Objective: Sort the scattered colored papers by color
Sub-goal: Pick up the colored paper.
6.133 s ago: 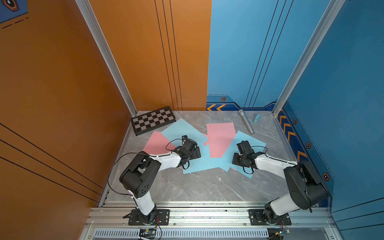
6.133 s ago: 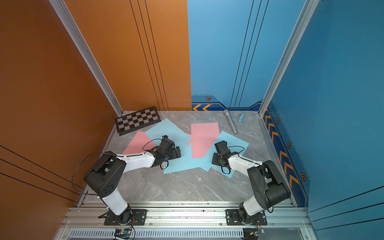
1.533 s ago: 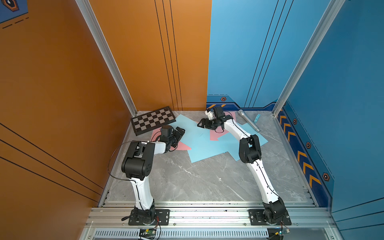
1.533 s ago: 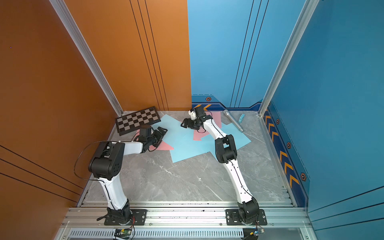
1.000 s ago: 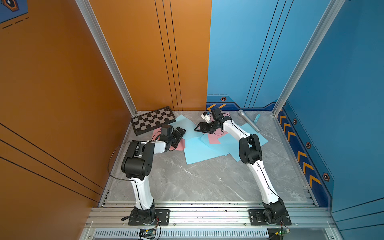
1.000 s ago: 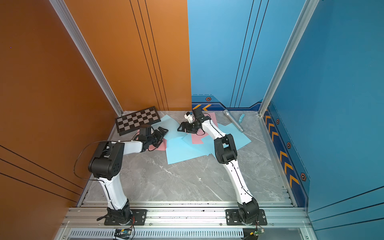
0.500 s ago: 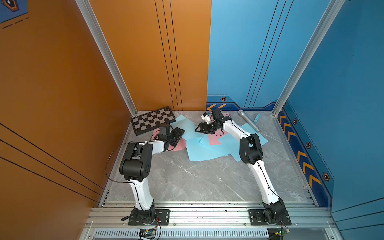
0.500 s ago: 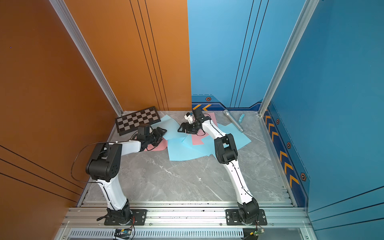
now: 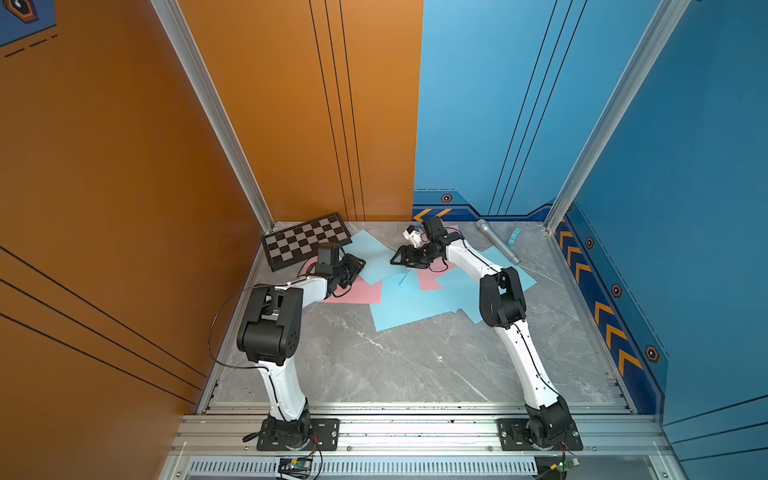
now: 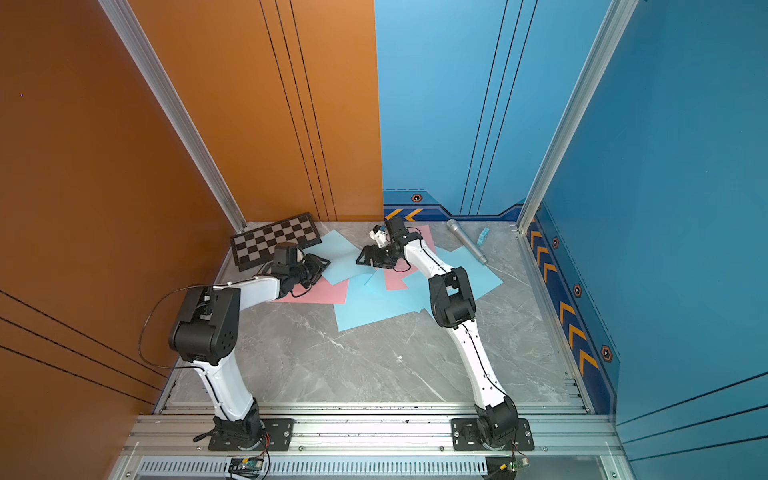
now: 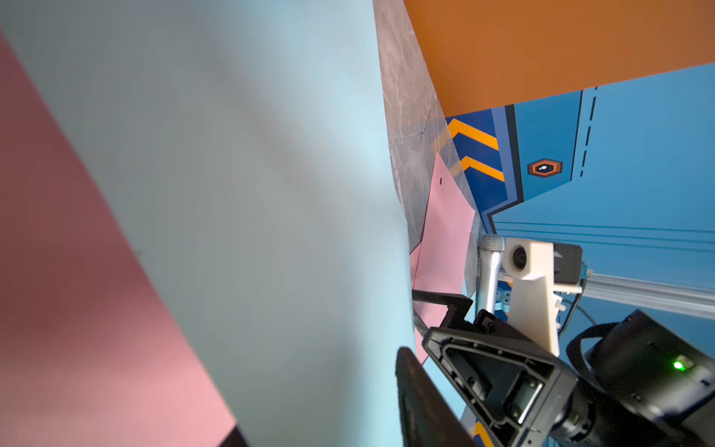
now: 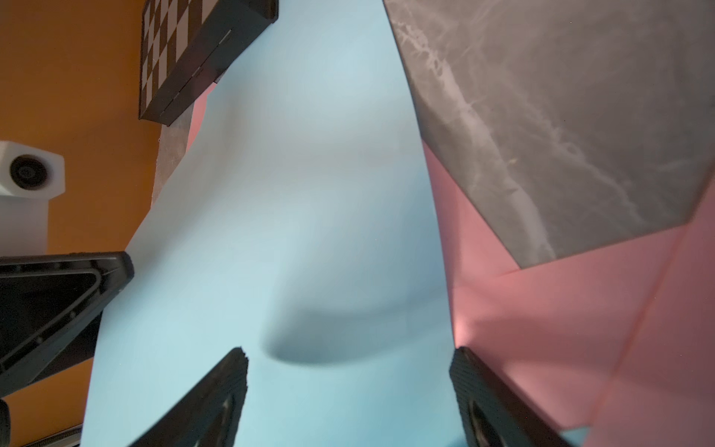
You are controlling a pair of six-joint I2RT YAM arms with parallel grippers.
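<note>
- Grey marble tabletop [image 9: 395,365] lies bare nearest the arm bases [image 9: 291,432], orange walls [image 9: 124,166] left, blue walls [image 9: 685,166] right.
- Beyond it the colored papers [image 9: 415,291] overlap: a large light-blue sheet [image 9: 399,311] nearest, a left pink sheet [image 9: 359,291] beside it, a right light-blue sheet [image 9: 523,279] under the right arm [image 9: 500,299], a middle pink sheet [image 9: 428,279] just past.
- Farther, the left gripper [image 9: 358,264] sits at the left edge of the far light-blue sheet [image 9: 374,254]; in the left wrist view the sheet curves up, one finger [image 11: 410,394] shows, and whether the pair is clamped cannot be told.
- At that sheet's right edge the right gripper [image 9: 395,260] holds its fingers [image 12: 216,394] well apart over the blue.
- Farthest lie the checkered board [image 9: 307,241] on the left, the microphone [image 9: 496,242] and small light-blue block [image 9: 514,237] on the right.
</note>
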